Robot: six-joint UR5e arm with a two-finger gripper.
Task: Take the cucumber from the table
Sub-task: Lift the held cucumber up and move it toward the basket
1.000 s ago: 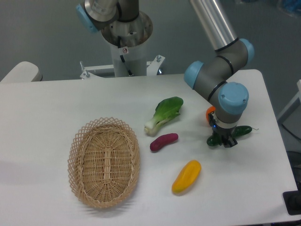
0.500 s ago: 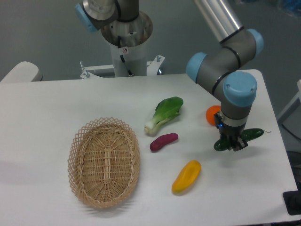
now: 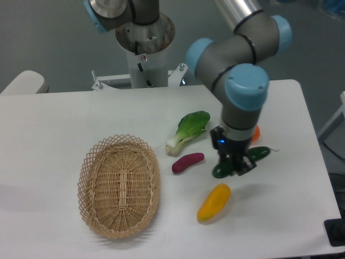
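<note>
Over the white worktop (image 3: 302, 108), toward its right edge and nearer the front than the back: hand (image 3: 233, 168) closed around the middle of the dark cucumber (image 3: 257, 154), long axis running across the fingers, apparently lifted.

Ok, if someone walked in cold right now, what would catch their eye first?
Probably the big grey-and-blue arm in the right half of the frame, its pincer shut on the dark green cucumber and holding it above the white table. Next, the wicker basket at lower left, and the yellow pepper lying just below the pincer.
</note>
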